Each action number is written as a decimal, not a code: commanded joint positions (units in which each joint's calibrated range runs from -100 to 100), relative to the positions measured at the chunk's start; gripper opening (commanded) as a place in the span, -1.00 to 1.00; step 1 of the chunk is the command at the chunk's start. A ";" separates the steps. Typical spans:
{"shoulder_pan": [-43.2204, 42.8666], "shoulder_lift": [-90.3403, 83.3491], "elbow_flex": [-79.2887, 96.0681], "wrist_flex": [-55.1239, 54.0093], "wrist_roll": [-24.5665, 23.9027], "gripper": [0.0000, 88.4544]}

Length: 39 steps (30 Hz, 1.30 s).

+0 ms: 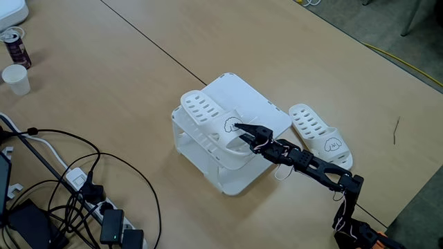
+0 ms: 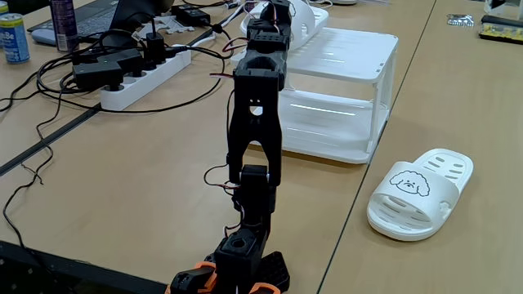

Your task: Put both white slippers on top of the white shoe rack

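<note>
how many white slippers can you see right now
2. One slipper lies on the white shoe rack at the hand. The other slipper lies on the table beside the rack.

No words, brand names or numbers can be read in either fixed view. The only marks are drawings: a small cartoon face on the strap of the white slipper [image 2: 421,194] lying on the desk [image 2: 163,180] beside the white shoe rack [image 2: 343,90], and a cloud-like outline on the strap of the slipper on the rack's top [image 1: 211,119]. The printing on the cans [image 1: 15,47] far from the rack is too blurred to read.
</note>
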 commanded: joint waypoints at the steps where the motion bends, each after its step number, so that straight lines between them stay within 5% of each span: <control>1: -0.21 -2.08 -1.84 -0.18 0.42 -0.72; 39: -2.68 -12.43 17.02 -0.35 0.42 -0.67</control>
